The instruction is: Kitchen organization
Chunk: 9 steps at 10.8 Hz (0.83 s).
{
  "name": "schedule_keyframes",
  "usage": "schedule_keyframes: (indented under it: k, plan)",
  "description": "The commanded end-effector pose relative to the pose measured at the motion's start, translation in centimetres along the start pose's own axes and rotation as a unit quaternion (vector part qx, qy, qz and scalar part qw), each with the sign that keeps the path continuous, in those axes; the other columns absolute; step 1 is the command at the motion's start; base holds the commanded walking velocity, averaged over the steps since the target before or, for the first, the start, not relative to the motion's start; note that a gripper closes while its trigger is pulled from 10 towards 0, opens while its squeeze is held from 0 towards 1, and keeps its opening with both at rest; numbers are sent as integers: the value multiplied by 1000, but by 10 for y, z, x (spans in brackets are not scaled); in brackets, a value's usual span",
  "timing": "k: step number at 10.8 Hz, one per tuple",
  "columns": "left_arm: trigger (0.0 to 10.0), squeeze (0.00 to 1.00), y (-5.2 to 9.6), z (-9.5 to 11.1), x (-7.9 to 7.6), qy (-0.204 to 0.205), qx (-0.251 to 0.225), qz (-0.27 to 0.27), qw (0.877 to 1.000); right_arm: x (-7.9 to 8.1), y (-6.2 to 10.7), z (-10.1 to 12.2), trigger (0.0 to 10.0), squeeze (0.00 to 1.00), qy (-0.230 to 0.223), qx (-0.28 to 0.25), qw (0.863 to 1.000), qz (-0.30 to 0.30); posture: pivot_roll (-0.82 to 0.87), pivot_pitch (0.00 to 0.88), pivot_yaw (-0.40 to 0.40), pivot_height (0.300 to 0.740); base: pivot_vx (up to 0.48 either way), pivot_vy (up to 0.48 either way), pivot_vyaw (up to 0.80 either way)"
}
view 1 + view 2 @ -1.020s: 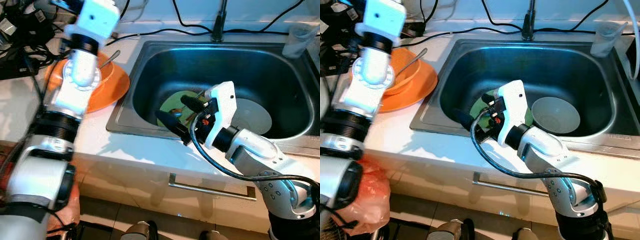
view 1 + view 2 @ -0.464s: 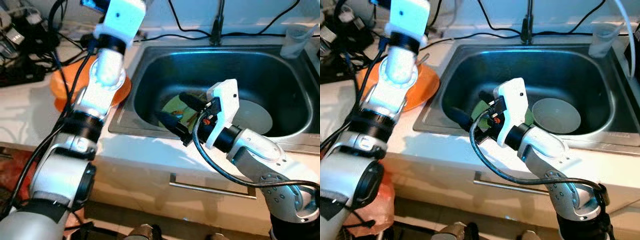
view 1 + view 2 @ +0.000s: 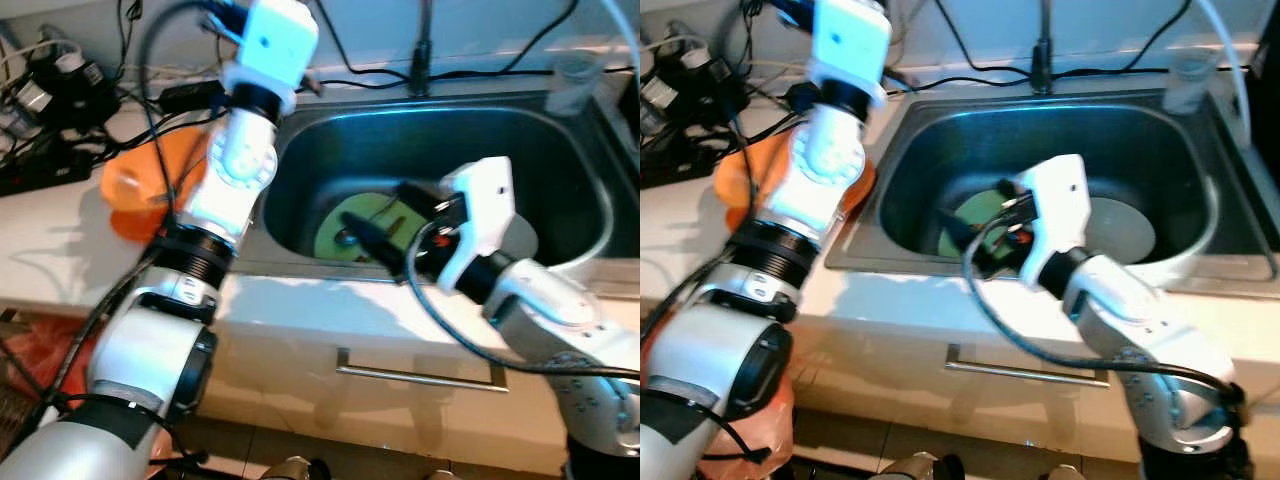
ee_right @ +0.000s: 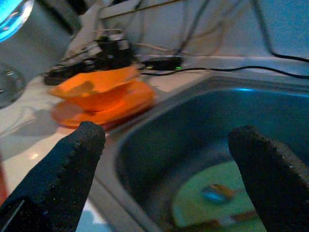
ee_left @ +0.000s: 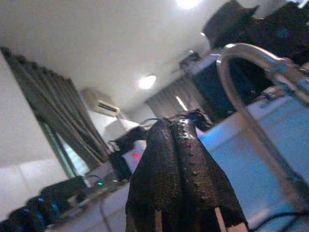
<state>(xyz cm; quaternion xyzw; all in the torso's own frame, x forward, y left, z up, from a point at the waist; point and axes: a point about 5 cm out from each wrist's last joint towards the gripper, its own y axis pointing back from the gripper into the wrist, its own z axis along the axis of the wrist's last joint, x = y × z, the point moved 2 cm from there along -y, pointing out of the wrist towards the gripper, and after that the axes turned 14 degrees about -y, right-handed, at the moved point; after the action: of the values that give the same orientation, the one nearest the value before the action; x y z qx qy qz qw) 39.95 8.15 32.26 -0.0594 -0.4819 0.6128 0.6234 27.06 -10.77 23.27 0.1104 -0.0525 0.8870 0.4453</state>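
Sink (image 3: 560, 150) holds a green plate (image 3: 345, 232) with a spoon and another utensil on it, and a grey bowl (image 3: 1120, 228) to its right. An orange bowl (image 4: 96, 87) sits on an orange plate (image 4: 104, 110) on the counter (image 3: 50, 235) left of the sink. Since a second ago the left arm has swung right toward the faucet (image 5: 251, 92); left gripper (image 5: 181, 159) is clenched. Right gripper (image 3: 385, 215) hangs spread above the green plate, not touching it.
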Motion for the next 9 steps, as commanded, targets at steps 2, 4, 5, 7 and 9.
schedule_keyframes:
  k: [2, 4, 5, 7, 9]
  plan:
    - [0, 0, 3, -10, -3, 26, 27, -4, 999, -6, 6, 0, 10000, 0, 16, 13, 999, -31, -191, 83, 204, 740, 0, 0, 0]
    - [0, 0, 10, -20, -15, 64, 65, -16, 996, -25, 12, -7, 10000, 0, 23, 40, 994, -97, -208, 95, 204, 740, 0, 0, 0]
    - [0, 0, 13, -27, -20, 82, 87, -21, 993, -32, 16, -13, 10000, 0, 21, 55, 991, -121, -214, 101, 204, 740, 0, 0, 0]
    - [0, 0, 28, -40, -32, 113, 128, -34, 985, -45, 26, -24, 10000, 0, 34, 84, 983, -162, -224, 108, 202, 740, 0, 0, 0]
    - [0, 0, 41, -56, -41, 142, 176, -38, 973, -46, 28, -26, 10000, 0, 35, 86, 981, -171, -234, 114, 194, 740, 0, 0, 0]
